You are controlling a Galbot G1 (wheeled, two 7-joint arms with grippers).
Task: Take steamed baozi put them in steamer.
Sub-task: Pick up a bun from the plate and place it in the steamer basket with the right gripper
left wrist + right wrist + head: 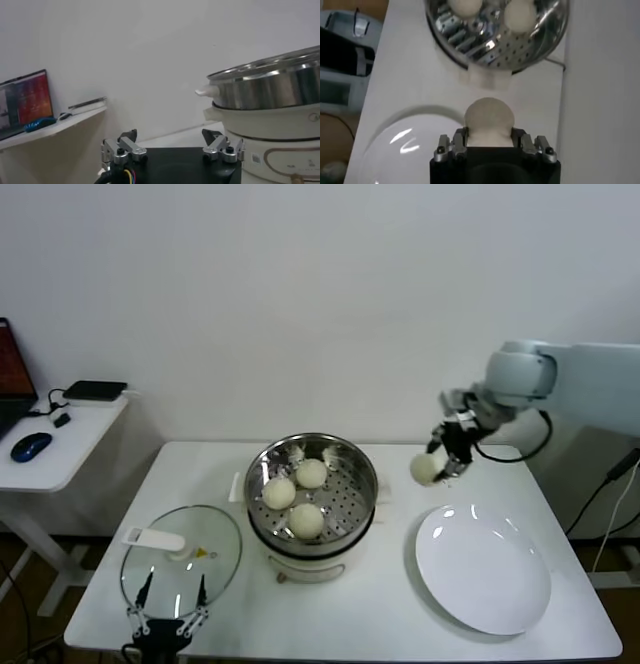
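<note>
- Closest to us, our left gripper waits low at the table's front edge, fingers spread wide and holding nothing, so it stays out of the way.
- Just past it the glass lid lies flat on the table, so the steamer is open on top.
- Three buns already sit in the steamer.
- The white plate has no buns left on it.
- Our right gripper squeezes the last bun and holds it up in the air between plate and steamer. We think it goes in next.
- The white table stands by a plain white wall. A side desk with a mouse is on our left.
</note>
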